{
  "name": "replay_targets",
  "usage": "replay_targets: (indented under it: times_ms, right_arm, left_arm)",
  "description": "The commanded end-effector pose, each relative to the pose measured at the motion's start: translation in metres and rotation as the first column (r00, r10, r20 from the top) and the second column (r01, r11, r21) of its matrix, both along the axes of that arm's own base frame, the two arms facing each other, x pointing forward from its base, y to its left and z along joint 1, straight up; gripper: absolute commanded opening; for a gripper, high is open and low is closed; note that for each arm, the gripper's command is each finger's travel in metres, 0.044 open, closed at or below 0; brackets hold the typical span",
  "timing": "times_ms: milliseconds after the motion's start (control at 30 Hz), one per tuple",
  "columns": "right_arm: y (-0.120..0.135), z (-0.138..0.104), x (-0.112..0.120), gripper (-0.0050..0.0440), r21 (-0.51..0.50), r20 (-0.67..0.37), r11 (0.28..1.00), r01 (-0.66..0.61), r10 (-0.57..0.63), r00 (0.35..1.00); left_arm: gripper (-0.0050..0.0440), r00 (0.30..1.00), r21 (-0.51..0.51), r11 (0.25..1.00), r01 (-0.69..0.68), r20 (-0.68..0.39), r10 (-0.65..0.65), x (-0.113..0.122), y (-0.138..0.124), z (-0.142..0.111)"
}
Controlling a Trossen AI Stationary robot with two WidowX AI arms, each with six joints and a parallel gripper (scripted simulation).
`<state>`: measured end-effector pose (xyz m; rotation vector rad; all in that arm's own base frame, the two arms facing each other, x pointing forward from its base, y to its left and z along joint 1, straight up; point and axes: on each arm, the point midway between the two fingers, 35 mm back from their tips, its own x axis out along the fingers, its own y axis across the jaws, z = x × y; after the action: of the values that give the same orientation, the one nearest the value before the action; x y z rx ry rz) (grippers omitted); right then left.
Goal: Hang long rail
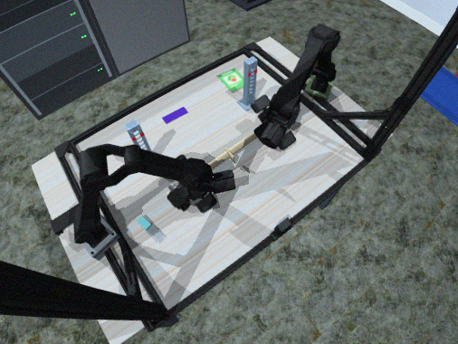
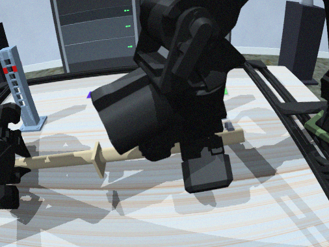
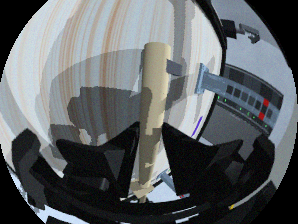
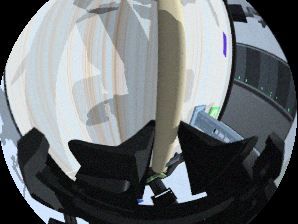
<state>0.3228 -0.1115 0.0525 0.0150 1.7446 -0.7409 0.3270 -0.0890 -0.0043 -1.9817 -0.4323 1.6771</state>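
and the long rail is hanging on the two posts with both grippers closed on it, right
Not hanging: the exterior view shows the long rail off the two posts, held in front of them. The left gripper and right gripper are indeed closed on it.

A pale wooden table with tan streaks carries a flat purple strip. The strip lies between two upright blue-grey posts, the nearer post and the farther post. A green-bordered card lies on the farther post's side of the strip; a teal block sits well apart from it.
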Motion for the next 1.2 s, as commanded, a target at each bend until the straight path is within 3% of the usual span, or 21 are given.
replay_targets:
  times_ms: [0, 400, 800, 1167]
  right_arm:
    - [-0.001, 0.001, 0.001, 0.0, -0.008, 0.004, 1.0, -0.003, 0.003, 1.0]
    - [-0.002, 0.003, -0.001, 0.0, -0.051, 0.094, 0.999, 0.002, 0.003, 0.996]
    - [-0.002, 0.002, -0.001, 0.0, -0.052, 0.097, 0.999, 0.002, 0.003, 0.995]
    - [-0.002, -0.026, 0.0, 0.0, -0.085, 0.159, 0.996, 0.007, 0.007, 0.987]
  left_arm:
    - [0.0, 1.0, 0.01, 1.0, 0.0, -0.016, 0.0, -0.002, 0.002, -0.004]
    - [0.0, 0.994, 0.019, 1.0, -0.002, -0.105, 0.004, -0.002, 0.002, 0.038]
    - [0.0, 0.994, 0.019, 1.0, -0.002, -0.108, 0.004, -0.002, 0.002, 0.039]
    - [0.0, 0.983, 0.032, 1.0, -0.001, -0.185, 0.006, -0.001, 0.002, 0.035]
